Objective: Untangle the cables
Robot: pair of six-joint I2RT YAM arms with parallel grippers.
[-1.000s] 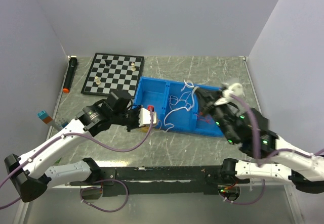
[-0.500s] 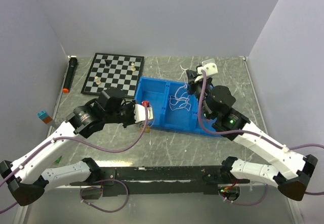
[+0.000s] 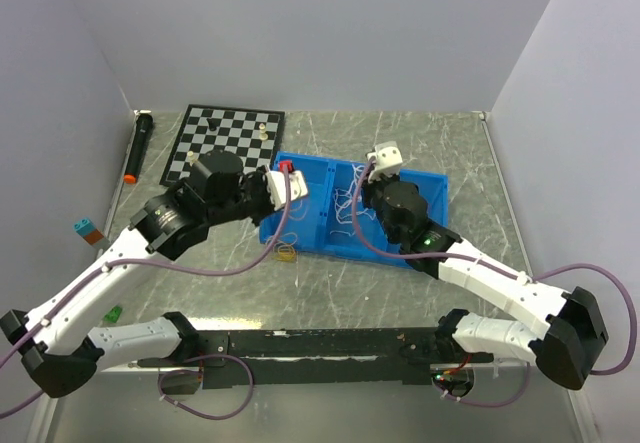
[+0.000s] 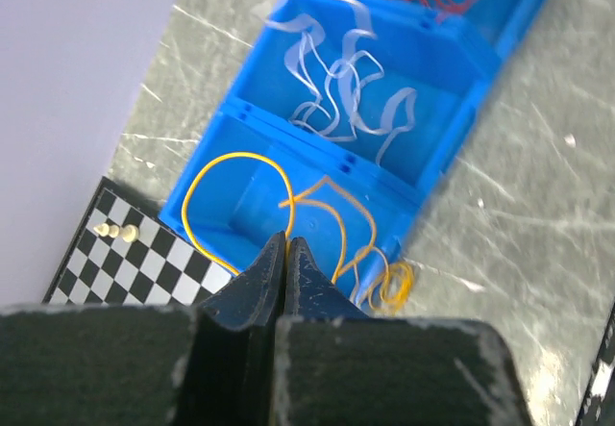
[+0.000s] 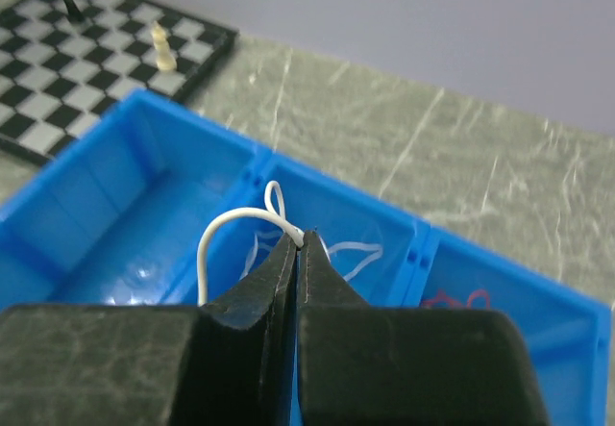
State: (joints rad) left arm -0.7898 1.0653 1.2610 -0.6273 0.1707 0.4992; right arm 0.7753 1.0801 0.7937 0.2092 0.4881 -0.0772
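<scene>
A blue three-part tray (image 3: pixel 312 246) lies mid-table. In the left wrist view my left gripper (image 4: pixel 285 240) is shut on a yellow cable (image 4: pixel 207 176). That cable loops inside the tray's left compartment and runs over the front wall to a small coil (image 4: pixel 390 287) on the table. My right gripper (image 5: pixel 300 238) is shut on a white cable (image 5: pixel 223 224), which arches up from the middle compartment. More white cables (image 4: pixel 348 109) lie loose in that compartment. A red cable (image 5: pixel 452 301) rests in the right compartment.
A chessboard (image 3: pixel 225 145) with a few pieces sits behind the tray on the left. A black marker with an orange tip (image 3: pixel 138 148) lies by the left wall. A small blue-orange block (image 3: pixel 87 230) and a green bit (image 3: pixel 112 314) are at the left edge.
The right arm came down over the tray's middle compartment. The left gripper moved back from the tray's front edge to above the left compartment, drawing the yellow cable with it.
</scene>
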